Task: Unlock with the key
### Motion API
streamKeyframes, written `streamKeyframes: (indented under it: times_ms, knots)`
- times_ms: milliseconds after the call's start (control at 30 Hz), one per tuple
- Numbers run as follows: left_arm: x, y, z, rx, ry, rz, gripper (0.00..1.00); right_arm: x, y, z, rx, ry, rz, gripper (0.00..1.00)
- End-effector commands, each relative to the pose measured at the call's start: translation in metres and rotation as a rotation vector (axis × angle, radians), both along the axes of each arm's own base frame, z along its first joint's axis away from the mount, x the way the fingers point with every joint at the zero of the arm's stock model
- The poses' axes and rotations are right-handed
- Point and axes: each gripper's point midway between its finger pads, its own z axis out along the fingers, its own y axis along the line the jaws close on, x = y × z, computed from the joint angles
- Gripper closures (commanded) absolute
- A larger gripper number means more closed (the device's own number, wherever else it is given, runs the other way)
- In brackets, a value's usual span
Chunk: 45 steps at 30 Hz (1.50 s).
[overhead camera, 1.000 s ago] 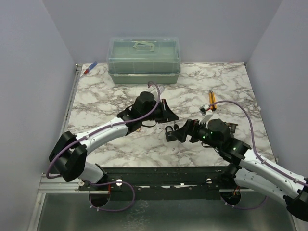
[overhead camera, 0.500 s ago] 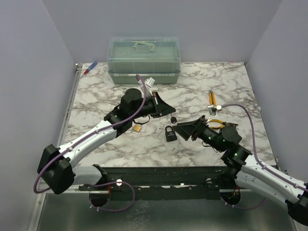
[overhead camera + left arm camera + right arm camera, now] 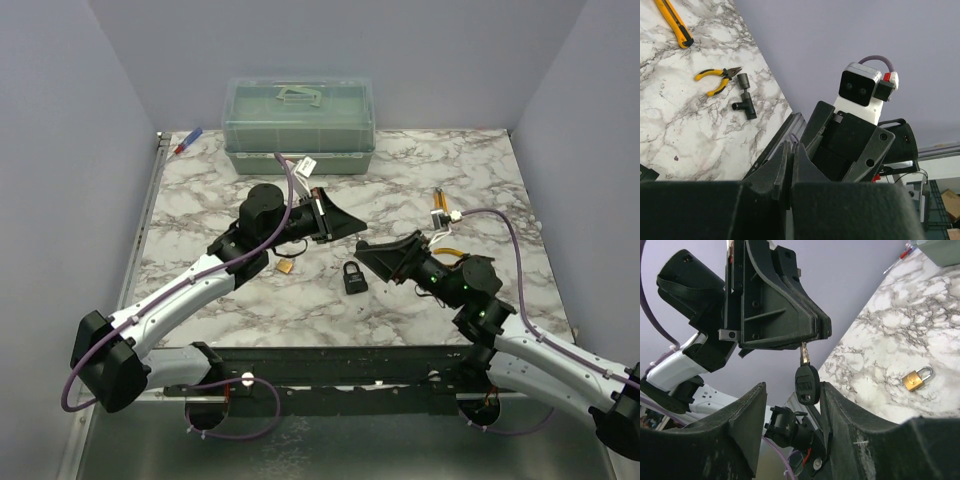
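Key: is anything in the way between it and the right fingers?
No, nothing visible. The key hangs from the shut left fingers, with its black head down in the open gap between the right fingers. Only air separates them.

marble table (image 3: 200, 195) holds black padlock (image 3: 354, 278), brass padlock (image 3: 285, 266), pliers (image 3: 715, 80).

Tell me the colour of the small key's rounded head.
Black. The small key shows best in the right wrist view.
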Motion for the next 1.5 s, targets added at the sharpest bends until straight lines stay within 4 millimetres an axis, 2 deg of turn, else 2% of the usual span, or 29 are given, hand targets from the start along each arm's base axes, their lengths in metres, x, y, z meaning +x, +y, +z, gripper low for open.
streamKeyframes:
  times_ms: [0,233,433,833,1467]
  knots:
    - [-0.009,0.003,0.018,-0.049,-0.033,-0.028,1.00,-0.005,0.003,0.032,0.062,-0.066,0.030,0.51]
    - [-0.010,0.004,0.017,-0.054,-0.033,-0.025,1.00,-0.003,0.004,0.033,0.066,-0.060,0.022,0.63]
    - [-0.010,0.005,0.014,-0.051,-0.029,-0.023,1.00,-0.002,0.004,0.035,0.071,-0.060,0.016,0.66]
    - [-0.010,0.006,0.016,-0.058,-0.032,-0.017,1.00,-0.002,-0.001,0.040,0.091,-0.064,-0.001,0.60]
    - [-0.010,0.006,0.011,-0.053,-0.024,-0.015,1.00,-0.002,-0.004,0.047,0.110,-0.079,-0.011,0.70]
